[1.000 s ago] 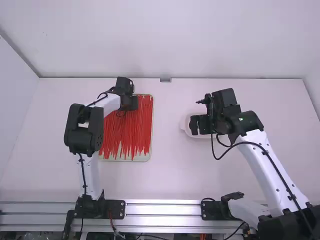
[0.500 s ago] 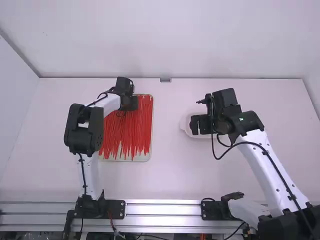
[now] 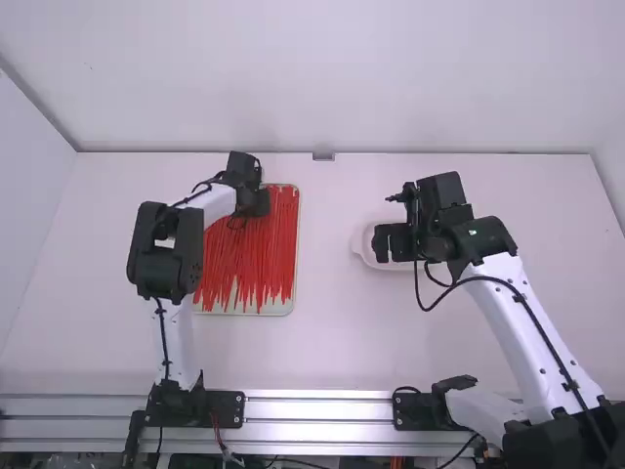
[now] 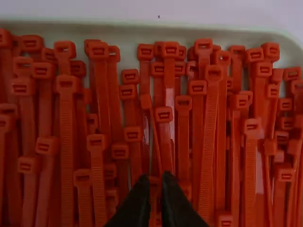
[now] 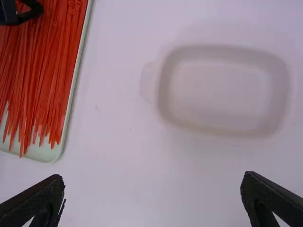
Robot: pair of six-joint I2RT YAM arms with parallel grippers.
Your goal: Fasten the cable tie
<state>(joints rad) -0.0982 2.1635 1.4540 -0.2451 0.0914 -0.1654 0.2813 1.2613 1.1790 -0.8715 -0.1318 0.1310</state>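
In the high view, the left gripper [image 3: 237, 217] sat over the far end of the tray [image 3: 244, 309] of red cable ties [image 3: 256, 254], left on the table [image 3: 322, 332]. The right gripper [image 3: 391, 242] hung above a white dish [image 3: 362, 246] on the right.

In the left wrist view, its fingers [image 4: 137, 201] were pressed nearly together, pinching one cable tie [image 4: 158, 158].

In the right wrist view, that gripper's fingers [image 5: 35, 198] were spread wide.

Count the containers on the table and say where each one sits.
2. A flat tray holding red cable ties lies left of the middle, under the left gripper. A white dish sits right of the middle, partly covered by the right gripper.
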